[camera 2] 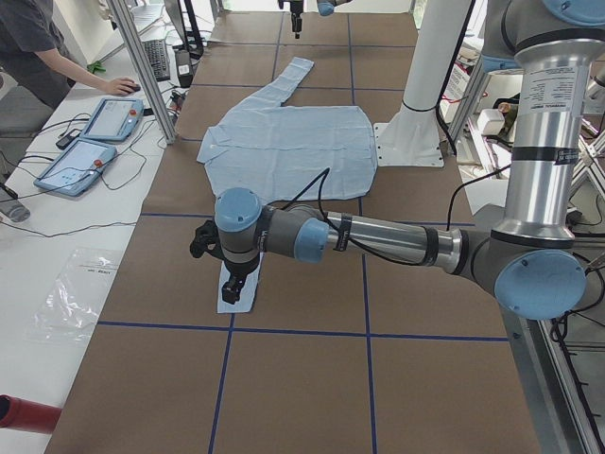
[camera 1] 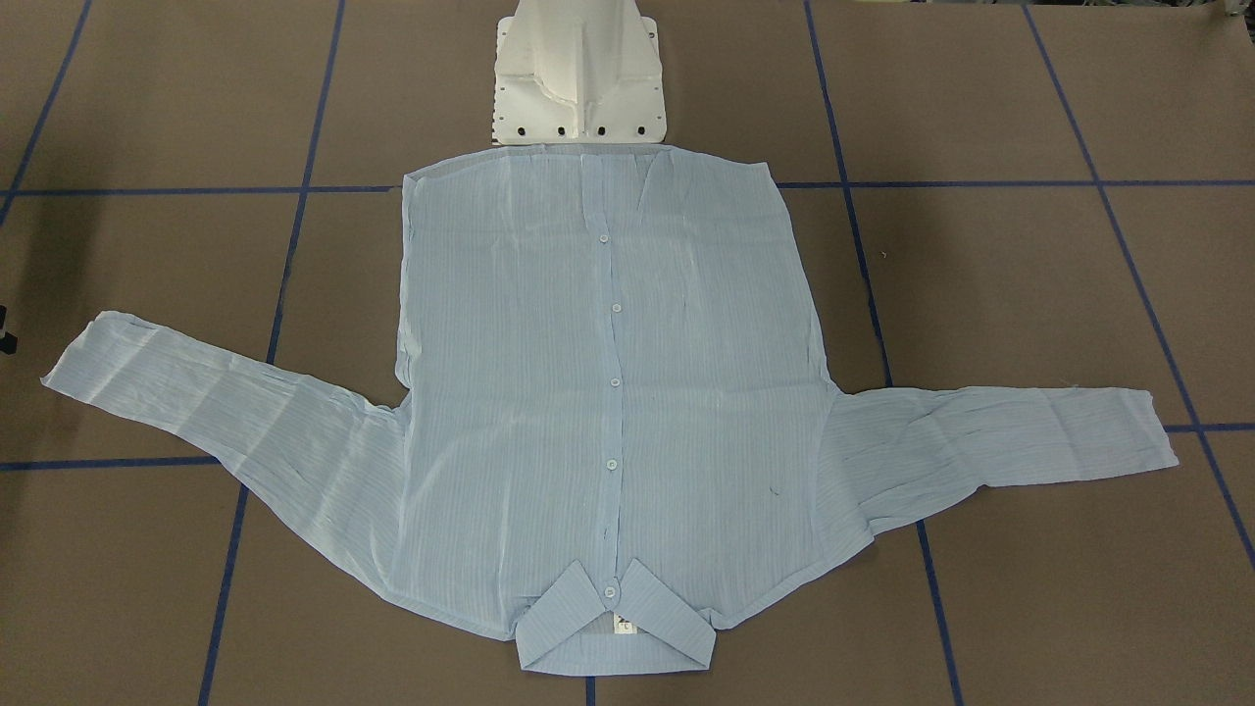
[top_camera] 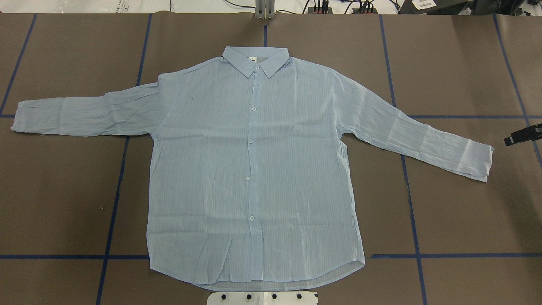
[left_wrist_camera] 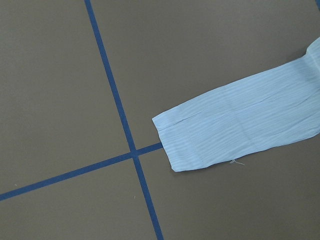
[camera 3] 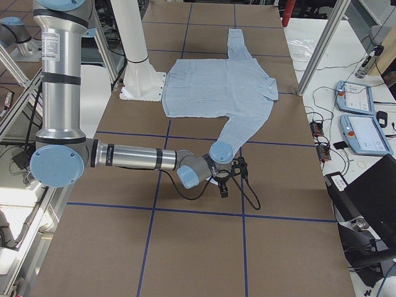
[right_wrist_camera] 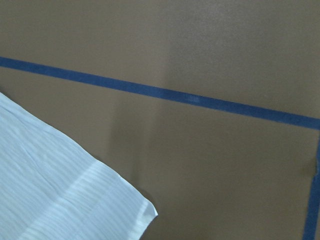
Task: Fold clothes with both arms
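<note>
Collar (camera 1: 616,628) points at the operators' edge of the desk (camera 1: 1029,608). Shirt (top_camera: 254,169) lies flat mid-desk, buttoned, hem at the robot-side edge, sleeves out toward both ends. No fold yet. Left fingers (camera 2: 230,293) hang over the left cuff (left_wrist_camera: 200,140); right fingers (top_camera: 510,139) sit just off the right cuff (top_camera: 478,161). Can't tell if either pair is open. You'd best pinch each cuff squarely, lift low and carry both sleeves inward together, without dragging the body.
</note>
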`<state>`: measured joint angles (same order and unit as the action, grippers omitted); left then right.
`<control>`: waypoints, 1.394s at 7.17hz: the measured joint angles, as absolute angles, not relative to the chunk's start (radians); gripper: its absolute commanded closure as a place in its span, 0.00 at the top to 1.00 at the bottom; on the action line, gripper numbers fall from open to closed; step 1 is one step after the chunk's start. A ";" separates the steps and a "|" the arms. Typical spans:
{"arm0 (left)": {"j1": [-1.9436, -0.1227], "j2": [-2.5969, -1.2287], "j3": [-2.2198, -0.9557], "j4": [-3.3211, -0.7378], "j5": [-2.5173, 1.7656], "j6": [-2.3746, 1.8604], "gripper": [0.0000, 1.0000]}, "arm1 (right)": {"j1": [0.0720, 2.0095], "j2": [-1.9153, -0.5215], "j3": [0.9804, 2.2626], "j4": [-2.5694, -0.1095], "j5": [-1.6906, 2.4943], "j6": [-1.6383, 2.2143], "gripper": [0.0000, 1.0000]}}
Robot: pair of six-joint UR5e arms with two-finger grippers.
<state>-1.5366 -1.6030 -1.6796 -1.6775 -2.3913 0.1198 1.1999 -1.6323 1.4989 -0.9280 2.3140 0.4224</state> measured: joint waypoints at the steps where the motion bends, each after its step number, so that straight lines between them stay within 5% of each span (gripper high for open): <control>1: -1.536 -1.602 -1.682 -1.678 -2.391 0.120 1.00 | 1.157 -1.632 1.502 -0.876 2.298 0.516 1.00; 5: -1.538 -1.602 -1.689 -1.678 -2.393 0.118 1.00 | 1.041 -1.663 1.520 -0.774 2.200 0.699 0.99; 10: -1.539 -1.602 -1.690 -1.678 -2.393 0.117 1.00 | 1.002 -1.698 1.533 -0.785 2.171 0.703 0.79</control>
<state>-1.5386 -1.6024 -1.6896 -1.6782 -2.3930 0.1174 1.0021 -1.6975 1.5327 -0.7849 2.1709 0.7026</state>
